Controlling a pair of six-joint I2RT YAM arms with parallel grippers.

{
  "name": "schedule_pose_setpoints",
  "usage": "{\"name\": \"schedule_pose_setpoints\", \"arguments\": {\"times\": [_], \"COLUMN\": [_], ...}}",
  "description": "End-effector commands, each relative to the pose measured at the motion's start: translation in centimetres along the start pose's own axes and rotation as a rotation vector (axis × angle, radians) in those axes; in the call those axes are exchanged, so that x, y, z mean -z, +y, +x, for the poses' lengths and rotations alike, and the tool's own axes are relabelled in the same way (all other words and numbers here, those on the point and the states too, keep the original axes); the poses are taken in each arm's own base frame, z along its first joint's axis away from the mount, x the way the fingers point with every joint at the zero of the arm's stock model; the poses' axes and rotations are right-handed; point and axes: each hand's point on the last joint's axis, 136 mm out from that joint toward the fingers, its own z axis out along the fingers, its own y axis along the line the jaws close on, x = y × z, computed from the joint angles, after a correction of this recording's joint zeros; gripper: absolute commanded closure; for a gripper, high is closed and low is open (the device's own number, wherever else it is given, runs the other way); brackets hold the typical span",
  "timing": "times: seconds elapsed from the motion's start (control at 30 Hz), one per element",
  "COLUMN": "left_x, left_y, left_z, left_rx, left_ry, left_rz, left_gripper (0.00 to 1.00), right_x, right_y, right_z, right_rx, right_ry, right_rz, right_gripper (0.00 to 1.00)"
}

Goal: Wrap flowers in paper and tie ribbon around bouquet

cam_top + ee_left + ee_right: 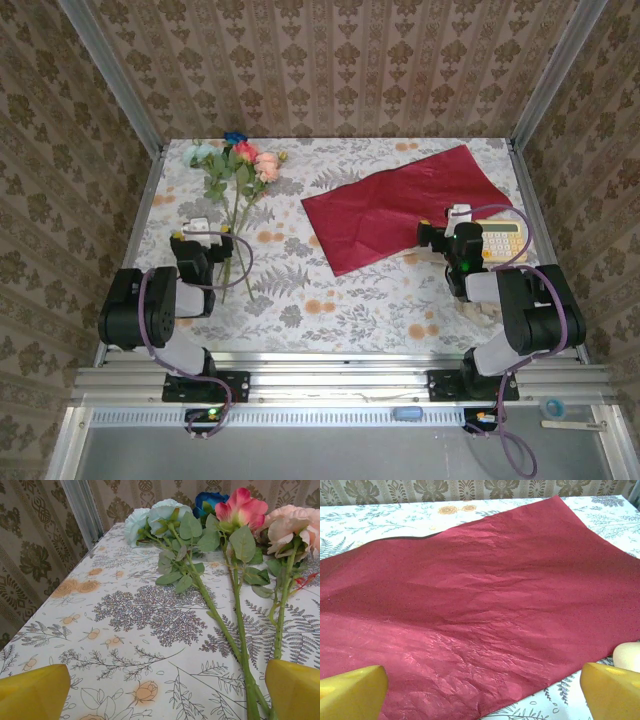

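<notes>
Left tool (162, 692): fingers spread, nothing between them, low over the table (350, 300) beside the middle of the flowers' stems. The flowers lie flat at far left.

Right tool (482, 692): fingers spread, empty, at the near edge of the dark red paper (480, 605). The paper lies flat at centre-right. A calculator (500, 240) lies beside this tool.

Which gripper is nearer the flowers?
Left. The left gripper sits just beside the middle of the flowers' stems; the right gripper is far off, at the near right edge of the paper.
</notes>
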Motion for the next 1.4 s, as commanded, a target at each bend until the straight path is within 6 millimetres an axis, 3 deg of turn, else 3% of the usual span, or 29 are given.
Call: {"name": "schedule_pose_setpoints", "arguments": {"times": [0.0,0.23,0.43,0.77,0.9,0.93,1.03,1.17,1.23,1.27,1.33,1.37], "left_x": [-0.1,-0.2,-1.6,-1.6,-0.4,0.0,2.5,5.7,6.4,6.8,7.2,6.2], "left_y": [0.2,-0.2,0.0,0.1,0.4,-0.2,-0.8,-3.0,-4.4,-5.6,-6.7,-6.9], "left_z": [-0.8,-0.9,-0.6,-0.6,-1.2,-1.4,-4.6,-13.0,-17.0,-17.6,-17.4,-16.7], "left_rx": [-0.01,-0.029,-0.033,-0.032,-0.048,-0.062,-0.169,-0.177,-0.062,0.032,0.311,0.466], "left_ry": [-0.017,-0.012,0.069,0.066,0.013,0.002,-0.096,-0.225,-0.171,-0.058,0.145,0.194], "left_rz": [-0.017,-0.015,-0.043,-0.049,-0.096,-0.076,-0.189,-0.228,-0.163,-0.055,0.084,0.134], "left_gripper": [0.0,0.0,0.0,0.0,0.0,0.0,0.0,0.0,0.0,0.0,0.0,0.0], "right_x": [0.0,0.0,0.0,0.0,0.4,0.8,2.8,8.0,11.2,12.2,13.5,13.1], "right_y": [-0.5,-0.5,-0.5,-0.5,-0.2,-0.2,-1.3,-1.9,-1.9,-1.5,-0.8,0.2], "right_z": [-0.8,-0.9,-0.9,-0.8,-1.4,-1.9,-5.2,-14.5,-18.8,-19.8,-19.7,-19.2], "right_rx": [0.009,0.01,0.009,0.009,0.016,0.023,0.011,-0.107,-0.245,-0.371,-0.564,-0.646], "right_ry": [-0.028,-0.031,-0.031,-0.029,-0.044,-0.043,-0.056,-0.232,-0.244,-0.188,-0.061,-0.027], "right_rz": [0.034,0.034,0.033,0.033,0.014,0.02,0.115,0.175,0.18,0.127,0.073,0.014], "right_gripper": [0.0,0.0,0.0,0.0,0.0,0.0,0.0,0.0,0.0,0.0,0.0,0.0]}}
